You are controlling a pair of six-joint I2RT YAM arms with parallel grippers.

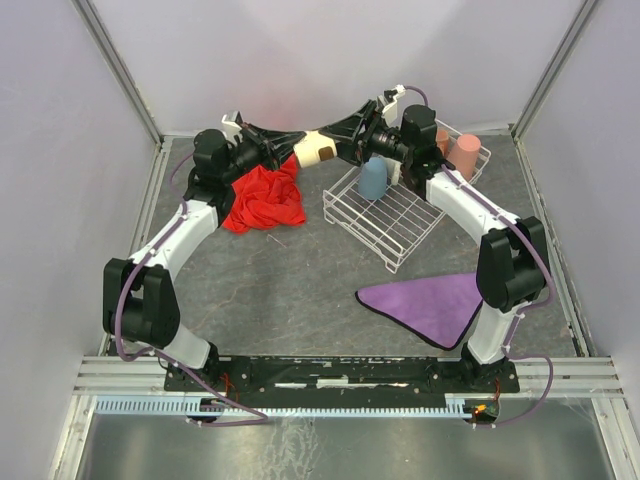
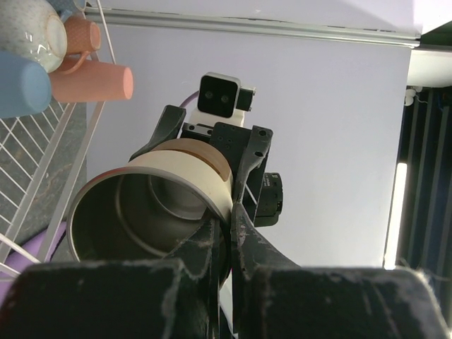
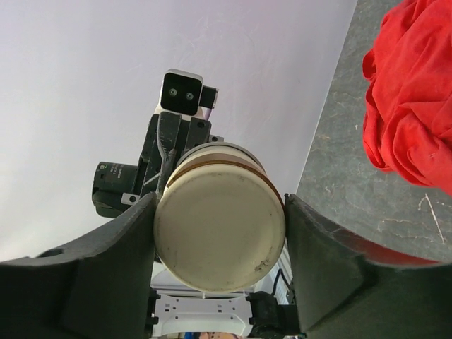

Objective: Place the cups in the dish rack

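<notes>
Cream cup (image 1: pixel 316 150) held in air between both arms, left of dish rack (image 1: pixel 392 222), above surface (image 1: pixel 300 270); from above mostly visible between fingers. Left gripper (image 2: pixel 229 227) pinched on its rim wall; right gripper (image 3: pixel 219 244) clamped across its base. Light-blue cup (image 1: pixel 373 178) and salmon tumbler (image 1: pixel 465 155) inside rack; speckled mug (image 2: pixel 32 32) cut off at left wrist view's edge

I get soft, even light with faint shadows on the tabletop (image 1: pixel 300 280), a glaring bright strip (image 2: pixel 397 212) right of the left tool (image 2: pixel 229 233), a dull sheen inside the cream cup (image 2: pixel 141 212), and blurred dark fingers (image 3: pixel 85 282) on the right tool (image 3: pixel 219 247).
</notes>
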